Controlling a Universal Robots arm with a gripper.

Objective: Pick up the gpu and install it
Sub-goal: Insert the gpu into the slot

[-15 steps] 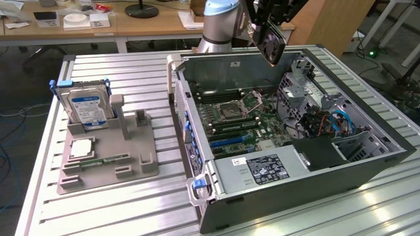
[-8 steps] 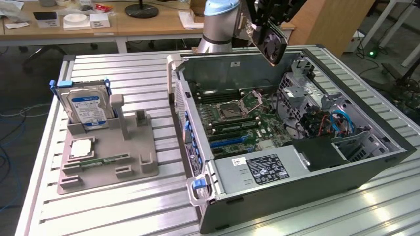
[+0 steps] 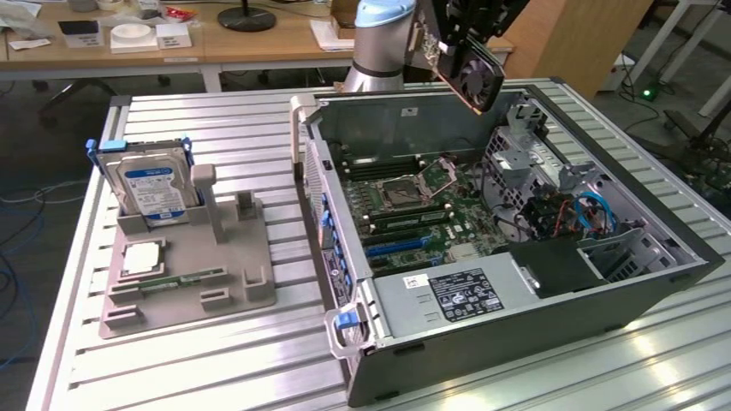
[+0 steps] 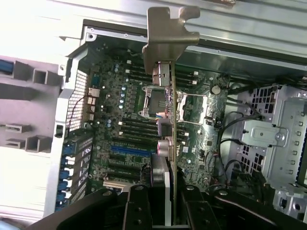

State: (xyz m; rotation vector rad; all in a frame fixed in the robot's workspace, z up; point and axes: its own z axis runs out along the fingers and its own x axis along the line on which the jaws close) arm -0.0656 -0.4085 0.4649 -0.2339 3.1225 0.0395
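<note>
The gpu, a flat dark card with a fan on its face, hangs tilted above the far side of the open computer case. My gripper is shut on its upper end. In the wrist view the gpu appears edge-on, its silvery end bracket pointing away from me, with my gripper clamped on the near end and one finger on each side. Below the card lies the motherboard with its blue expansion slot; the card is well clear of it.
On the exterior view's left a grey holder carries an upright hard drive, a processor and a memory stick. Inside the case sit a power supply and a metal drive cage. Desks stand behind the slatted table.
</note>
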